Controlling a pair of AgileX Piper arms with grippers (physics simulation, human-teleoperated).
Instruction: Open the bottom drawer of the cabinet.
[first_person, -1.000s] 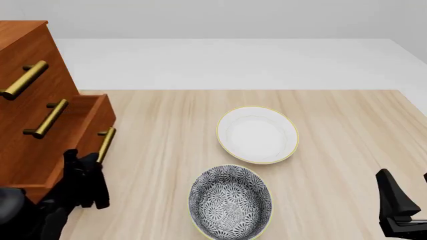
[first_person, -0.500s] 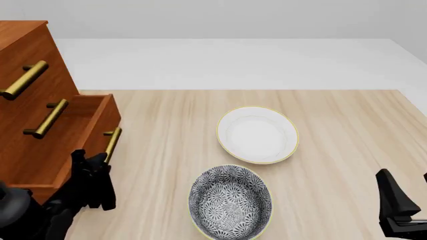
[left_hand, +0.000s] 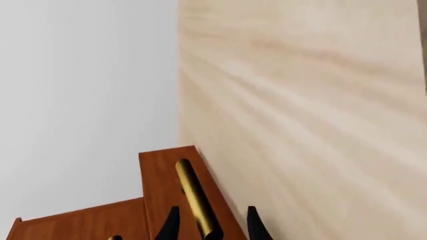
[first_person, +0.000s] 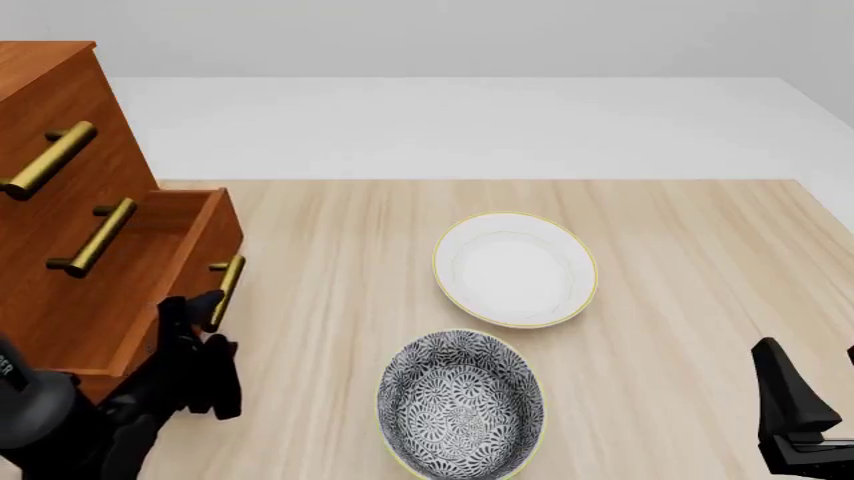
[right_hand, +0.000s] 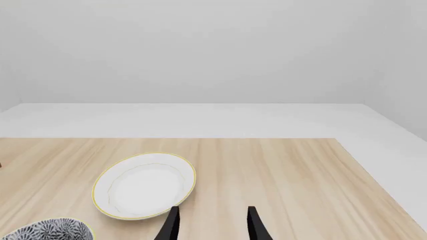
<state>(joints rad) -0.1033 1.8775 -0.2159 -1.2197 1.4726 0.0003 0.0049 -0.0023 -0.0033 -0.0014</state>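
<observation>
Your left gripper (first_person: 203, 322) is open around the bottom drawer's handle (left_hand: 195, 198), fingers either side of the brass bar, so a pull draws the drawer (first_person: 163, 262) out of the cabinet (first_person: 54, 150) at the table's left edge. The arm reaches up from the near-left corner. Your right gripper (right_hand: 211, 224) hangs released, apart, at the near-right corner.

You see the cabinet (first_person: 54, 130), tall and reddish-brown, at the surface's left edge; its bottom drawer (first_person: 160, 260) stands pulled partway out, its brass bar handle (first_person: 224, 290) facing right.
</observation>
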